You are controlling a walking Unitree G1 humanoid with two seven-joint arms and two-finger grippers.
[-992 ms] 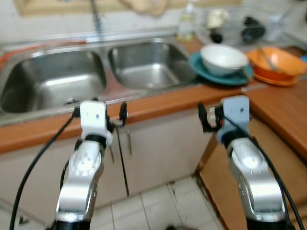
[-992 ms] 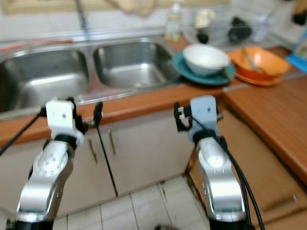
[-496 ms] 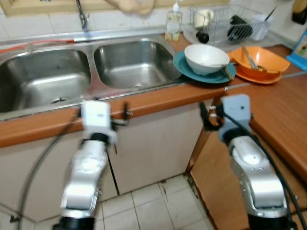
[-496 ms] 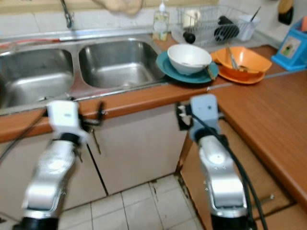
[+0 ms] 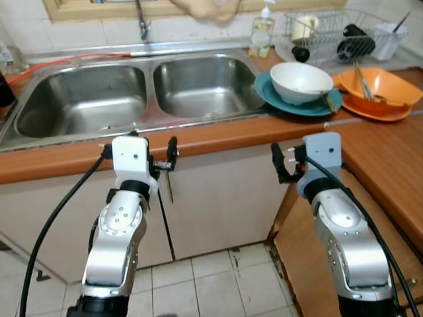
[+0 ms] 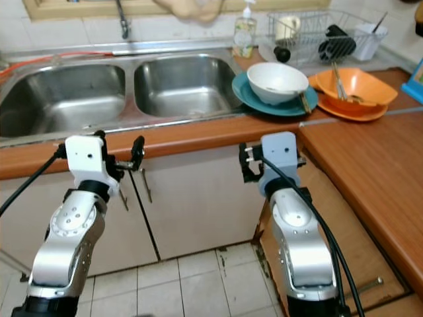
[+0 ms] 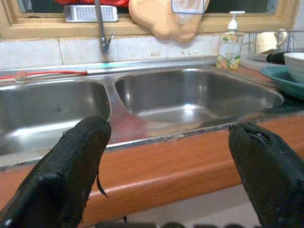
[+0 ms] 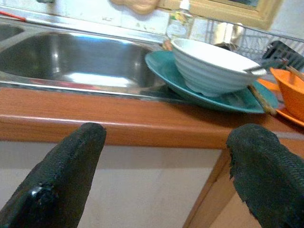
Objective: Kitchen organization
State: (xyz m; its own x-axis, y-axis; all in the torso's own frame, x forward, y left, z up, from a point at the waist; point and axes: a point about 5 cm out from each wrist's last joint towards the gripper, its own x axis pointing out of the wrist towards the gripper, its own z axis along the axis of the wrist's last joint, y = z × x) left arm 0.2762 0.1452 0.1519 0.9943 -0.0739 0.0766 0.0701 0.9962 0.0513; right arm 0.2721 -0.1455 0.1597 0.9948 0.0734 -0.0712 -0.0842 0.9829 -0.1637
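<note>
While both arms are raised in front of the wooden countertop (image 5: 218, 135), neither holds anything. The left gripper (image 7: 166, 166) hangs before the near edge of the counter, facing the double steel sink (image 5: 132, 92), and its two black fingers (image 7: 71, 166) stand wide apart with only air between them. The right gripper (image 8: 166, 171) sits further right, level with the counter edge and near the corner where the counter turns; its fingers (image 8: 66, 166) are likewise spread and empty. On the counter just right of the sink lies a teal plate (image 5: 277, 99) with a white bowl (image 5: 301, 80) resting on it, and chopsticks (image 5: 328, 102) lie at the bowl's right side across the plate rim. Right of that, touching or nearly touching the plate, is an orange bowl (image 5: 383, 86) holding utensils. Farther back stand a soap bottle (image 5: 262, 33) and a wire dish rack (image 5: 344, 36) with a mug and dark items in it. A faucet (image 5: 141, 23) rises behind the sink's middle. White cabinet doors (image 5: 218, 198) sit under the counter, above a tiled floor (image 5: 198, 284).
</note>
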